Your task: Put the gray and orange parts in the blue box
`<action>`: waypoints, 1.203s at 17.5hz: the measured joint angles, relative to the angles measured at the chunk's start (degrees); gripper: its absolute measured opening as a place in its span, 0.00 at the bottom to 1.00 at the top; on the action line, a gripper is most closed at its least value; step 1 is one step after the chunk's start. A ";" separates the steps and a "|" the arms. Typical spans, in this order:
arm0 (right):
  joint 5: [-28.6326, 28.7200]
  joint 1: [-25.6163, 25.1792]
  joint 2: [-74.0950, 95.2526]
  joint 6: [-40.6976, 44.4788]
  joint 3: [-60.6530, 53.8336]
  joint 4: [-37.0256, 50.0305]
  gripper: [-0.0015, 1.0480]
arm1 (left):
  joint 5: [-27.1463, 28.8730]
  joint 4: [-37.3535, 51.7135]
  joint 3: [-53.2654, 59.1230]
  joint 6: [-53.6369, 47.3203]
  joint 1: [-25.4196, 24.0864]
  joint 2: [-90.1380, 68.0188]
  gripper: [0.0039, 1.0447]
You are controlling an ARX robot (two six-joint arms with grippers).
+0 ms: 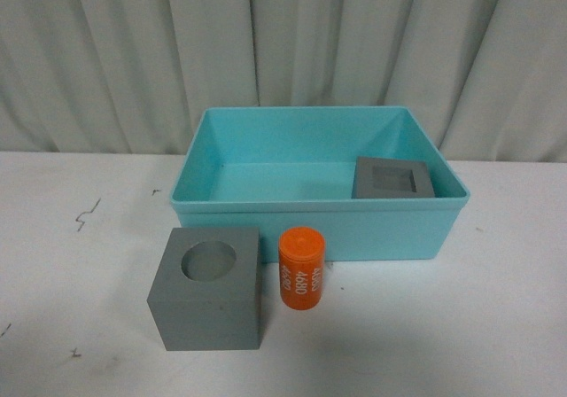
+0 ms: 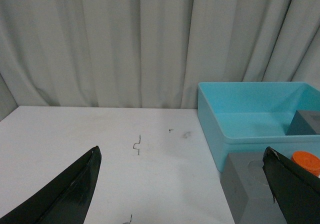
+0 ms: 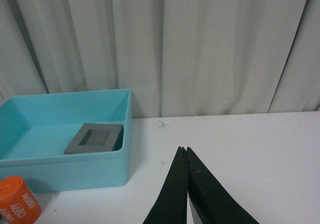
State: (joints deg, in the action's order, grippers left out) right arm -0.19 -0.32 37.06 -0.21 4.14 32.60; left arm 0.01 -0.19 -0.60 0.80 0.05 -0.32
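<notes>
one gray cube, the one with a square recess (image 1: pixel 392 184), already sits inside the blue box (image 1: pixel 319 229), against its wall on the right arm's side. the gray cube with a round recess (image 1: pixel 208 291) and the orange cylinder (image 1: pixel 301 268) stand upright on the bench (image 1: pixel 71 282), just beside each other and just in front of the box, so two of the three parts are not yet in. neither arm shows in the front view.

the left end effector (image 2: pixel 181 151) is spread wide and holds nothing. the round-recess cube lies ahead of it, toward the right arm's side, near its inner finger, with the cylinder just beyond. the right end effector (image 3: pixel 183 150) has its fingers pressed together and is empty. the cylinder lies ahead of it toward the left arm's side, and the box lies farther ahead.

the step in hand looks like the approach to a second pick. the likely next move calls for the left end effector to shift inward, centre over the cube, descend with its fingers astride the flat sides, then close.
</notes>
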 joint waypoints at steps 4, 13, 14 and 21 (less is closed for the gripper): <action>0.00 0.00 -2.14 0.00 -0.70 -1.49 0.02 | 0.00 0.00 0.00 0.00 0.00 0.00 0.94; 0.00 0.00 -15.74 0.04 -3.61 -11.43 0.02 | 0.00 0.00 0.00 0.00 0.00 0.00 0.94; 0.00 0.00 -16.70 0.04 -3.61 -12.31 0.02 | 0.00 0.00 0.00 0.00 0.00 0.00 0.94; 0.00 0.00 -22.34 0.04 -3.61 -17.81 0.02 | 0.00 0.00 0.00 0.00 0.00 0.00 0.94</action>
State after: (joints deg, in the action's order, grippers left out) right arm -0.19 -0.32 14.72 -0.16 0.54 14.79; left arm 0.01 -0.19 -0.60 0.80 0.05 -0.32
